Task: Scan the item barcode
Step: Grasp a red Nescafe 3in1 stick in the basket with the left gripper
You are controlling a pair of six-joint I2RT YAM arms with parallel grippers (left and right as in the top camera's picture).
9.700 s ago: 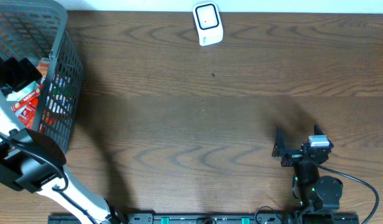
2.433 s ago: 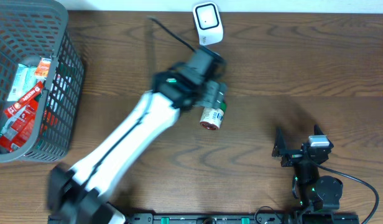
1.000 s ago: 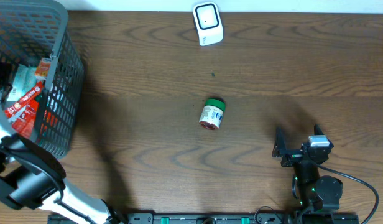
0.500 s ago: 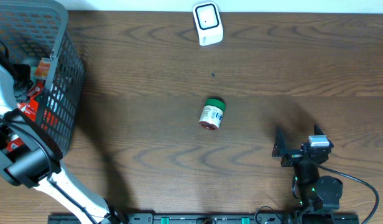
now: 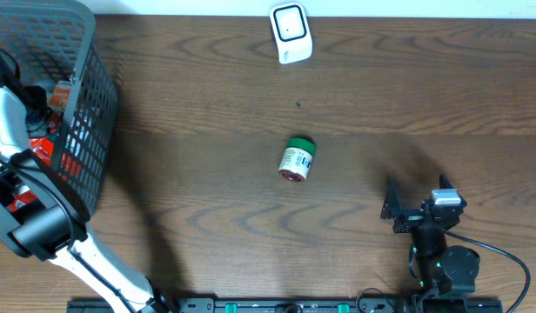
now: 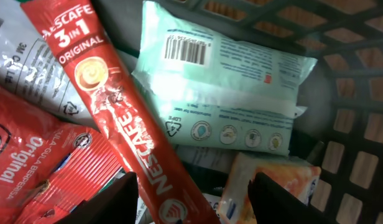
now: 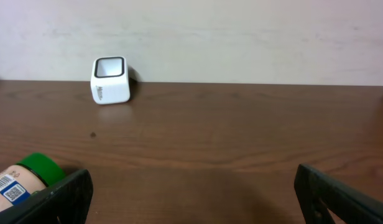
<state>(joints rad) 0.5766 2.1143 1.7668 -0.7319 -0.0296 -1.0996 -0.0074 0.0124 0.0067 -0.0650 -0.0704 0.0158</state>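
BASKET, LEFT OF THE TABLE: My left gripper (image 6: 194, 182) hangs inside the basket (image 5: 92, 104), jaws about half apart and holding nothing. The red Nescafe stick (image 6: 117, 124) runs slantwise beneath them, nearer my left-hand finger. I judge this to be the picking step: choosing an item to carry to the scanner (image 5: 291, 33), which stands at the far edge of the table (image 5: 407, 96), well apart from the basket.

The next move calls for lowering squarely over the stick and closing across its narrow width without snagging the packs it lies on. Then comes lifting it clear of the mesh wall and turning its barcode to the scanner's window. I cannot see a barcode on the stick's upper face.

My right gripper (image 7: 191, 202) is held well up near the table's front edge, jaws wide and empty.

The count:
- One scanner.
- One basket.
- One green-capped jar (image 5: 296, 158), on its side mid-table.
- One Nescafe stick.
- One pale green pack (image 6: 229, 87), its barcode facing up.
- One grey-white packet (image 6: 23, 56).
- One peach-coloured packet (image 6: 266, 186).
- At least two red sachets (image 6: 30, 168); their overlap hides any more.
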